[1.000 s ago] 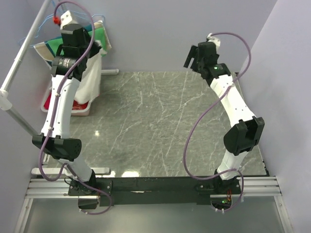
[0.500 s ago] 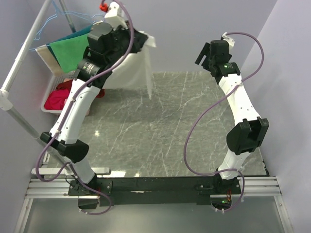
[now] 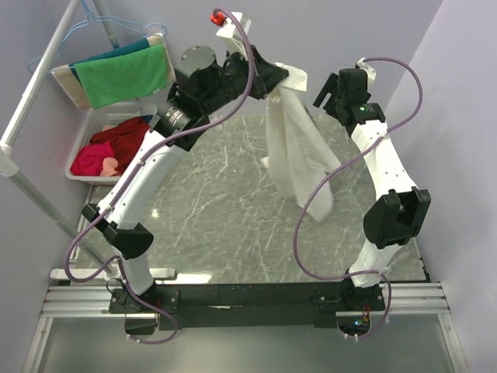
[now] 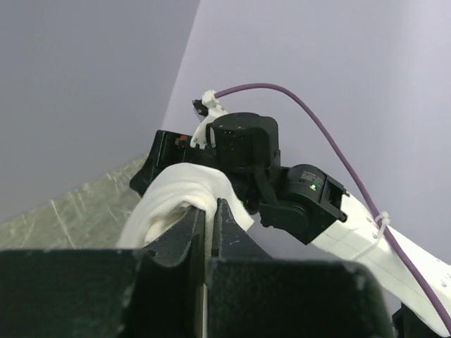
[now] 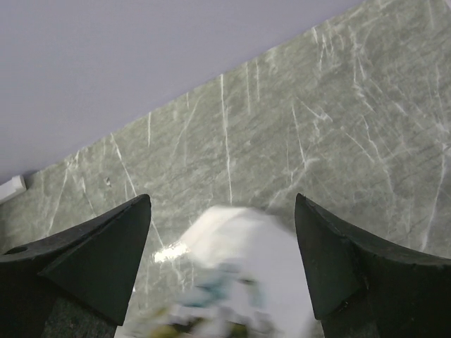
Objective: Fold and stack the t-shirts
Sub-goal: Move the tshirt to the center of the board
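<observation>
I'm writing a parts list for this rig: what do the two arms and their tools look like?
The left arm and right arm have white links with bulky black joints. A purple cable loops along each. The right tool has two wedge-shaped black fingers; the left tool is black too. A green light glows on the right wrist.

White arms (image 3: 145, 169), black joint housings (image 3: 397, 217), looping purple cables (image 4: 268, 86), green status light (image 4: 311, 187)

Overhead view looks down from behind; left wrist faces the right arm (image 4: 310, 201) closely; right wrist overlooks the table (image 5: 282, 105).
</observation>
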Robot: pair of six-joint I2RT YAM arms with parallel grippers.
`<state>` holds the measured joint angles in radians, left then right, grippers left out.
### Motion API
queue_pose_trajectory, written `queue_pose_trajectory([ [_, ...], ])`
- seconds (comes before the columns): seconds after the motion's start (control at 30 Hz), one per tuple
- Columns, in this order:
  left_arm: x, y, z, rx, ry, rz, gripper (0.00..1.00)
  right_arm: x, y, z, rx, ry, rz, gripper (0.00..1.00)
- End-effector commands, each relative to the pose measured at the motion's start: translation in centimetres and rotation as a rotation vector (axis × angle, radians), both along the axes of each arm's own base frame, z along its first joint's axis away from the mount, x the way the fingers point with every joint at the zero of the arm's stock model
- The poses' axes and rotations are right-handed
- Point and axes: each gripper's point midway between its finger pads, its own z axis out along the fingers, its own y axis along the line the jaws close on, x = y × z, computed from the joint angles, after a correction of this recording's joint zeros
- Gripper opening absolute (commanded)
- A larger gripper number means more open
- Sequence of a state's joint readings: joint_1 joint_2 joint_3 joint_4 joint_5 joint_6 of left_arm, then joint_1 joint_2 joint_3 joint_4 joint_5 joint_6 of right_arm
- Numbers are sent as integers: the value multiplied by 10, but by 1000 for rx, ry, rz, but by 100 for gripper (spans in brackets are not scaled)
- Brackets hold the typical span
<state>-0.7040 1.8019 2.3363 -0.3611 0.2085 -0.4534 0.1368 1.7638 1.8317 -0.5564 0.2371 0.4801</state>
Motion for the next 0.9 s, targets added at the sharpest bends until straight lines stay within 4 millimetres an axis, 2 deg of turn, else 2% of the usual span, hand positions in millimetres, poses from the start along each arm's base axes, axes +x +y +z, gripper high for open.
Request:
queue_pose_trajectory([
  [0.0,17,30,6,-11,-30,193,1,-3,1,13,37,-42,8,88],
  [0.03,25,37,-8,11,-2,251,1,-4,2,11,42,-40,11,88],
  [0.07,32,46,-39,60,54,313,1,-6,2,4,41,-26,13,88],
  [0.1,39,56,-54,86,82,382,1,-7,2,3,46,-26,14,88],
  [0.13,50,75,-84,133,135,506,1,-8,3,0,46,-19,19,88],
  [0.2,57,92,-120,204,211,611,1,-12,3,-14,50,17,19,88],
  [0.23,62,104,-150,259,255,685,1,-14,4,-19,52,34,21,88],
  [0.3,61,113,-186,305,348,722,1,-18,7,-33,58,67,28,88],
  [0.33,60,117,-212,343,394,747,1,-20,9,-39,62,81,31,88],
  [0.4,54,123,-241,363,473,777,1,-26,12,-55,59,123,39,88],
  [0.43,52,133,-259,387,509,826,1,-29,16,-65,53,146,47,88],
  [0.53,45,156,-288,391,623,937,1,-38,23,-84,22,204,56,89],
  [0.57,45,166,-292,343,663,1008,1,-41,23,-96,13,242,54,89],
  [0.6,40,180,-302,369,707,1055,1,-43,25,-101,12,263,54,89],
  [0.73,39,194,-320,375,773,1129,1,-52,30,-130,3,362,61,89],
  [0.87,37,200,-327,381,797,1169,1,-59,32,-161,3,459,46,89],
])
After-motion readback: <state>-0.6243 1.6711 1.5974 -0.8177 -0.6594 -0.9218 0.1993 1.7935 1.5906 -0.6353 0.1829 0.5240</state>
